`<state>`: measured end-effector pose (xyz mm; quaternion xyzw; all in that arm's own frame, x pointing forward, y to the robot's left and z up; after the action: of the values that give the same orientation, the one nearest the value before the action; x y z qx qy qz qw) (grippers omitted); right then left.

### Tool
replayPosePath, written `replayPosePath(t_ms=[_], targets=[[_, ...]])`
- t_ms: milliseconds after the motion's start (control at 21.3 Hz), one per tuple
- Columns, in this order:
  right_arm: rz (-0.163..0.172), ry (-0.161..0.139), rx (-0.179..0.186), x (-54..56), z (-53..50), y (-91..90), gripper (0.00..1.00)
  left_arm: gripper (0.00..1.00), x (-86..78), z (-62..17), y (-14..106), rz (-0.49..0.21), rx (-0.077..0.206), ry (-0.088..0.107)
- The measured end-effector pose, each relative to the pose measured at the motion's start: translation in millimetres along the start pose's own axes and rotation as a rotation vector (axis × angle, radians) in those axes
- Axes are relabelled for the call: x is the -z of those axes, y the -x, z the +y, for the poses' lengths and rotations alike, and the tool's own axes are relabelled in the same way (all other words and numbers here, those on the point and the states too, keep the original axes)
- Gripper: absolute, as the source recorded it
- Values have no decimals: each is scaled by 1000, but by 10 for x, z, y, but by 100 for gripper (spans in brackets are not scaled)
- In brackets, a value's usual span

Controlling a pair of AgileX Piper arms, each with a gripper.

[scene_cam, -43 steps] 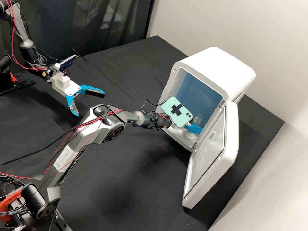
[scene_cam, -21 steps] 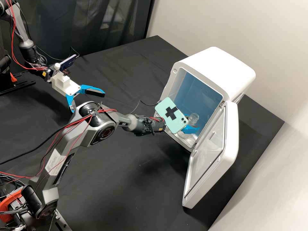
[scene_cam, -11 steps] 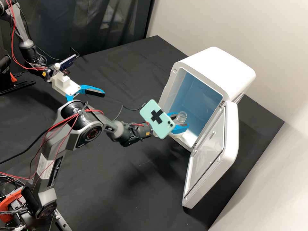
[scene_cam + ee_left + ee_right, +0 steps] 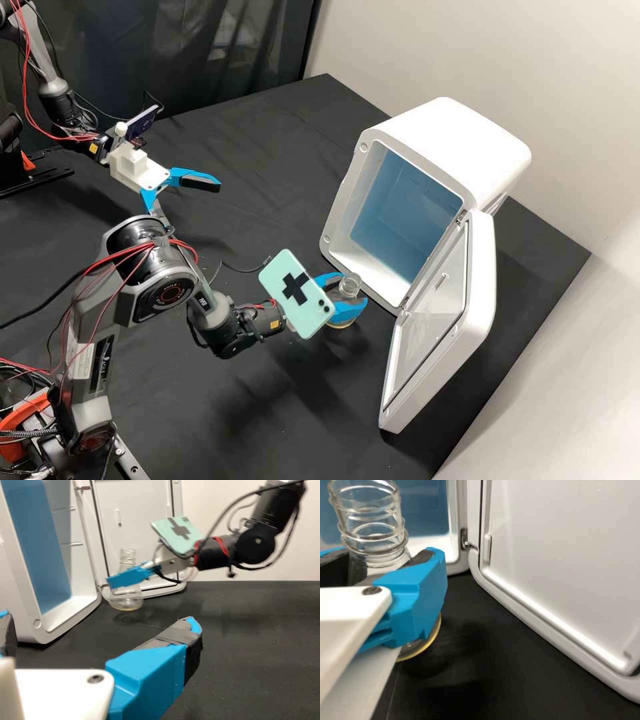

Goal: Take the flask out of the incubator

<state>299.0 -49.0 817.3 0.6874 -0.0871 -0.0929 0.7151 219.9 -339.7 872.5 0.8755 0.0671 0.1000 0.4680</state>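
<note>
The flask (image 4: 347,291) is out of the incubator (image 4: 460,143). It stands upright just in front of the open chamber's lower lip, beside the inner face of the door (image 4: 437,313). It is clear glass, with a ribbed screw-thread neck, an open mouth and a body that widens toward a round base. In the right wrist view a thin amber tint shows at that base. It sits low at the bench (image 4: 267,147), but we cannot tell whether it touches the surface.

The right tool (image 4: 352,292) is clamped on the flask just under the threaded neck, one blocky, matte blue finger on each side. Behind it, on the wrist, rides a flat mint-green phone (image 4: 297,301) with rounded corners and a black cross on its back.

The left tool (image 4: 183,199) hangs well apart from the incubator, over the far side of the bench, with its two blue fingers spread and nothing between them. Their tips carry dark pads.

The incubator is a smooth white plastic box with rounded edges and a pale blue interior. Its door hangs wide open, a thick white frame around a flat, glossy grey panel. The bench is covered in a matte black cloth with a faint weave.
</note>
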Motion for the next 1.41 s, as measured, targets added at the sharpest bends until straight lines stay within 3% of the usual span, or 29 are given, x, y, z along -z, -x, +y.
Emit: replayPosePath(t_ms=[188,282,423,705,752,1410], targets=[[12,21,50,-74,-109,106,0,100,28,30,16,10,-13,-3],[13,20,64,-120,-148,151,0,100,25,19,26,9,-9,5],[-9,17,89,-185,-222,189,0,100,18,3,40,6,-1,6],[18,20,79,-182,-274,192,0,100,10,31,47,4,-12,10],[22,24,78,-179,-282,190,100,100,9,36,48,4,-14,12],[28,30,74,-156,-276,260,100,100,-31,28,63,-11,-11,13]])
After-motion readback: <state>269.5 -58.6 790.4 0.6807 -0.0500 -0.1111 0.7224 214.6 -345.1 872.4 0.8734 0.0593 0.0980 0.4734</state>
